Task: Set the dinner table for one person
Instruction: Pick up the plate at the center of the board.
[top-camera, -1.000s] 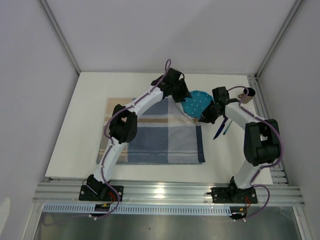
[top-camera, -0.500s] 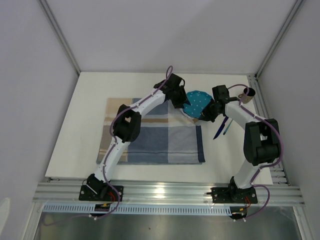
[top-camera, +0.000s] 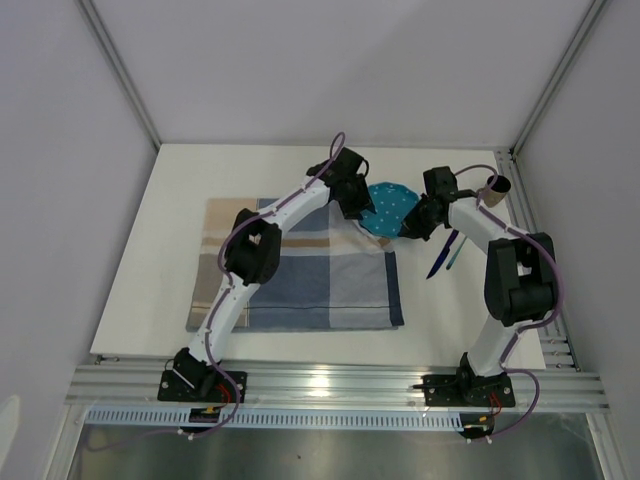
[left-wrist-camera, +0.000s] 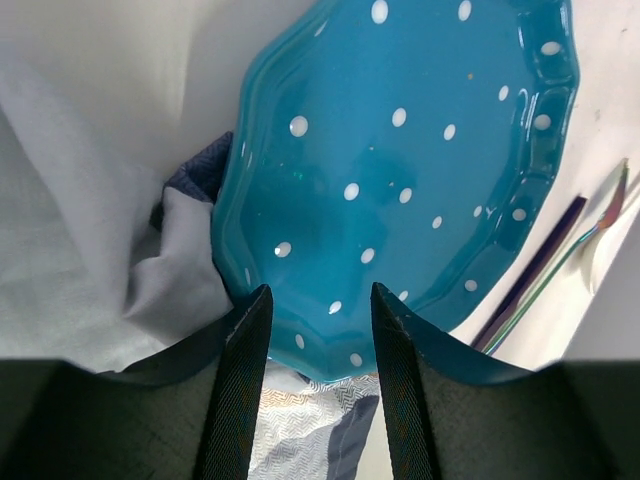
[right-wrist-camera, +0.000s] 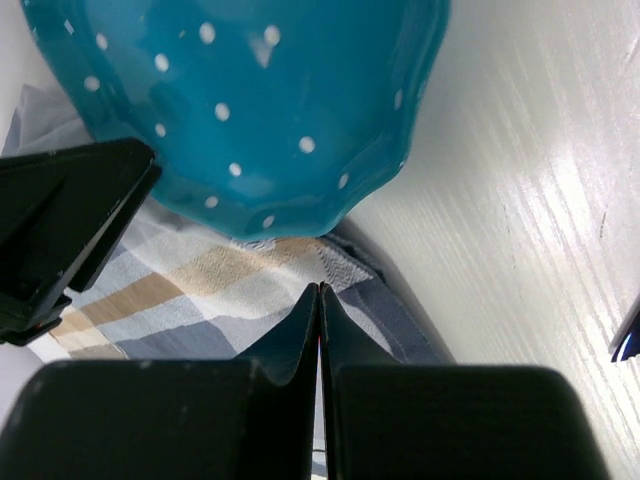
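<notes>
1. At the far right corner of the checked placemat (top-camera: 300, 275), the teal spotted plate (top-camera: 392, 205) sat partly on bunched cloth and partly on the white worktop (top-camera: 180, 200), which stretched beneath both arms.
2. Left tool (left-wrist-camera: 320, 290) had its fingers apart, straddling the plate's near rim. Right tool (right-wrist-camera: 319, 288) was pressed together, its tips just beside the rim, over the cloth.
3. The step seemed to call for gripping the rim squarely, lifting clear of the fold, then centring the plate without nudging the cutlery (top-camera: 443, 255) nearby.
</notes>
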